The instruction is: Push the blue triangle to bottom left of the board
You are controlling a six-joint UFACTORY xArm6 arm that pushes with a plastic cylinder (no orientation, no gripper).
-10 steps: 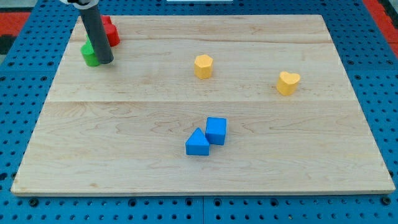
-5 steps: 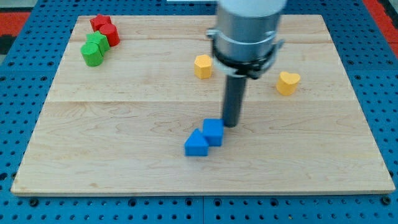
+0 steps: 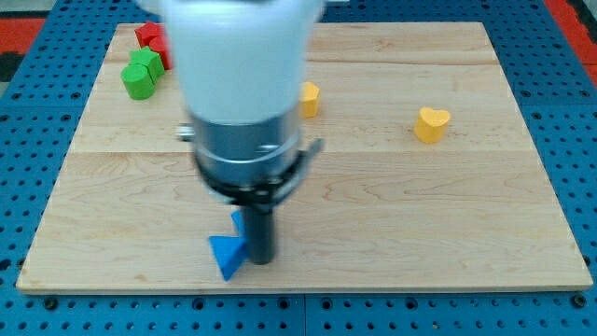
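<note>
The blue triangle (image 3: 225, 255) lies near the bottom edge of the wooden board (image 3: 420, 215), left of centre. My tip (image 3: 261, 260) is down on the board, touching the triangle's right side. A second blue block (image 3: 239, 222) shows just above the triangle, mostly hidden behind the rod. The arm's body fills the middle of the view and hides the board behind it.
Two green blocks (image 3: 141, 75) and two red blocks (image 3: 149, 37) sit at the board's top left corner. A yellow block (image 3: 309, 98) peeks out right of the arm. A yellow heart (image 3: 431, 123) lies at the upper right.
My tip has moved from the upper right of the blue pair down and left. Both blue blocks have slid left and toward the bottom edge, and the triangle has turned.
</note>
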